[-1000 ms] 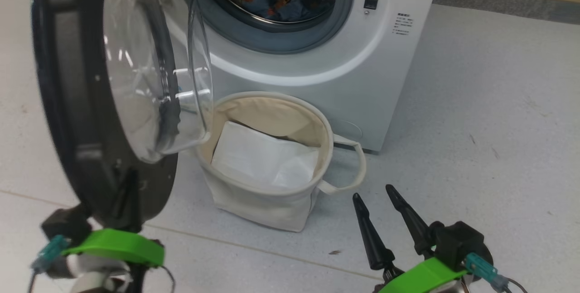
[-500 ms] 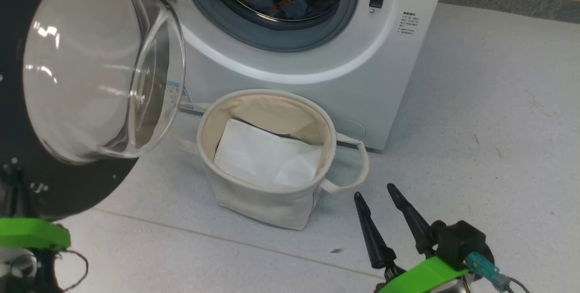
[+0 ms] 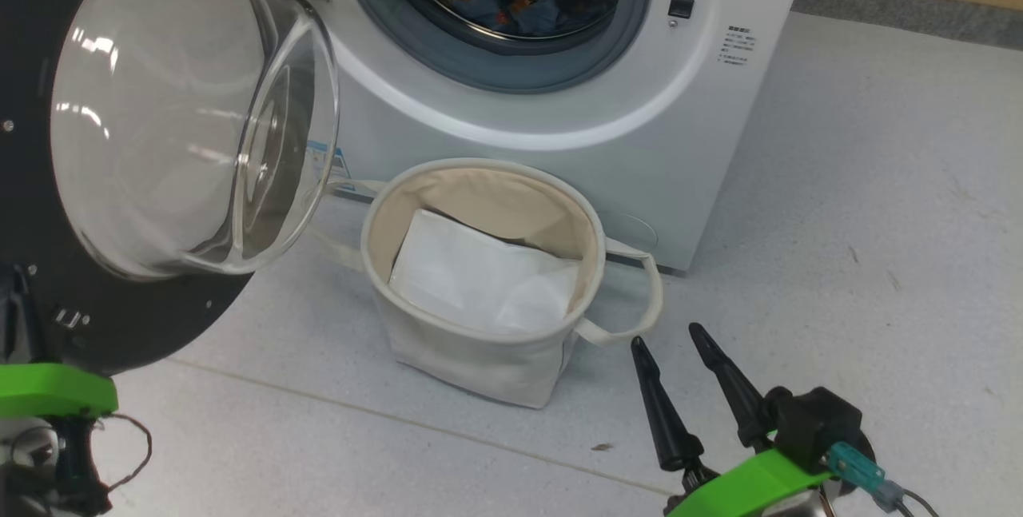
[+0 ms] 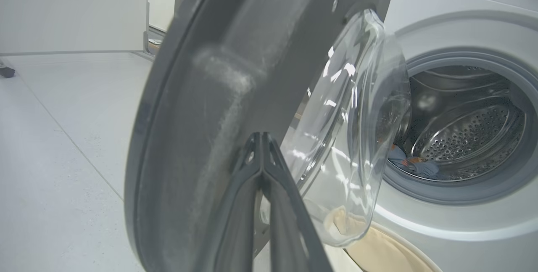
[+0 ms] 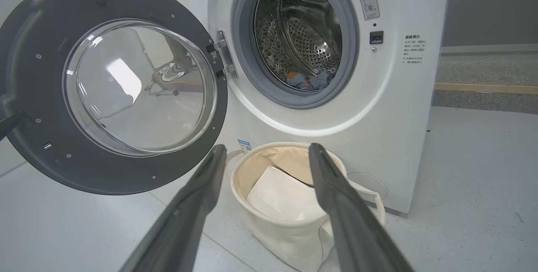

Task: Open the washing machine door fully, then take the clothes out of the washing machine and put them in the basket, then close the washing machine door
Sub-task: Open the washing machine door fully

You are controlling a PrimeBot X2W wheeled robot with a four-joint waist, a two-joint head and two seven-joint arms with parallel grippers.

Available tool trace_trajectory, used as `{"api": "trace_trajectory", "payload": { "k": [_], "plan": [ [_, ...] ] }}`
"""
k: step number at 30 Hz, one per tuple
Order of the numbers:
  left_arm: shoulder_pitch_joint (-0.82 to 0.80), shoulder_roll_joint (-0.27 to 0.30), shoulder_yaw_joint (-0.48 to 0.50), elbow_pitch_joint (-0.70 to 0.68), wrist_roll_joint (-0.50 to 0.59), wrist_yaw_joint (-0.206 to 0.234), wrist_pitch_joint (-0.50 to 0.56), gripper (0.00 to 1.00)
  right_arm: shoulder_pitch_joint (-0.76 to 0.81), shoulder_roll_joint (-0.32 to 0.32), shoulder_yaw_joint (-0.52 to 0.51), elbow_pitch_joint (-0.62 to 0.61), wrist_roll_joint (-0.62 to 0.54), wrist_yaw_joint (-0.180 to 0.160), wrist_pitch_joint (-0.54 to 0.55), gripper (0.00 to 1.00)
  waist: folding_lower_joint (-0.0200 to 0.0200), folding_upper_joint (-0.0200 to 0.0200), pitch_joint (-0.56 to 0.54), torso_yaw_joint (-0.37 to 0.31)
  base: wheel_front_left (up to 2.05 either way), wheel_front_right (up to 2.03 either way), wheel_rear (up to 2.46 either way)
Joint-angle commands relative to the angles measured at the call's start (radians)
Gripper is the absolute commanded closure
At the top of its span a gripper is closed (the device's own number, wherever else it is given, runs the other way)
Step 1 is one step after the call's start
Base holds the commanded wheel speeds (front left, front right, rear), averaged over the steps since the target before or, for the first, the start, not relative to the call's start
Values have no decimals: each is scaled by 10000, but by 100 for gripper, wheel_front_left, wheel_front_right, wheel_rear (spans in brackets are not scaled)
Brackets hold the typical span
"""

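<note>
Left claw is pressed together against washing machine door; swing-back is risked if slipped; right claw is held spread

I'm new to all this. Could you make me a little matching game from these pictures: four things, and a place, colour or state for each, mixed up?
Things:
1. door
2. clothes
3. basket
4. right gripper

Descriptions:
A. cream-coloured
B. fingers apart
C. swung open
D. inside the washing machine

Pairs: 1-C, 2-D, 3-A, 4-B.
</note>
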Motion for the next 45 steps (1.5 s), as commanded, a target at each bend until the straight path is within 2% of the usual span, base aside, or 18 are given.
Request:
{"api": "trace_trajectory", "payload": {
  "k": [1, 6, 7, 8, 9, 14, 21, 29, 37, 45],
  "plan": [
    [-251, 364, 396, -483, 86, -33, -117, 100, -357, 99, 173, -300, 72, 75, -140, 0, 0, 0, -23, 47, 0, 0, 0],
    [454, -195, 234, -1358, 134, -81, -117, 100, -328, 99, 116, -250, 90, 75, -138, 0, 0, 0, -73, 214, 0, 0, 0],
    [581, -294, 146, -1571, 102, -84, -117, 97, -323, 99, 111, -239, 100, 75, -139, 0, 0, 0, -87, 244, 0, 0, 0],
    [725, -368, -7, -1782, 79, -86, -117, 4, -319, 99, 112, -226, 111, 75, -144, 0, 0, 0, -103, 270, 0, 0, 0],
    [872, -426, -183, -1954, 45, -87, -117, 0, -314, 99, 117, -206, 122, 75, -149, 0, 0, 0, -134, 291, 0, 0, 0],
    [1501, -527, -886, -2565, -345, -89, -118, 0, -273, 99, 123, -134, 197, 75, -199, 0, 0, 0, -258, 270, 0, 0, 0],
    [2072, -279, -1748, -3296, -1135, -91, -118, 0, -247, 99, 47, -159, 244, 75, -262, 0, 0, 0, -347, -96, 0, 0, 0],
    [2555, 425, -3306, -4062, -2071, -91, -33, 0, -247, 99, -385, -390, 167, 75, -275, 0, 0, 0, -276, -849, 0, 0, 0],
    [2738, 756, -3880, -4249, -2373, -91, -77, 0, -156, 99, -975, -793, 87, 75, -195, 0, 0, 0, -138, -1718, 0, 0, 0],
    [2892, 791, -4112, -4415, -2468, -91, -102, 0, 28, 99, -1780, -1302, -21, 75, -49, 0, 0, 0, -115, -2054, 0, 0, 0]
  ]
}}
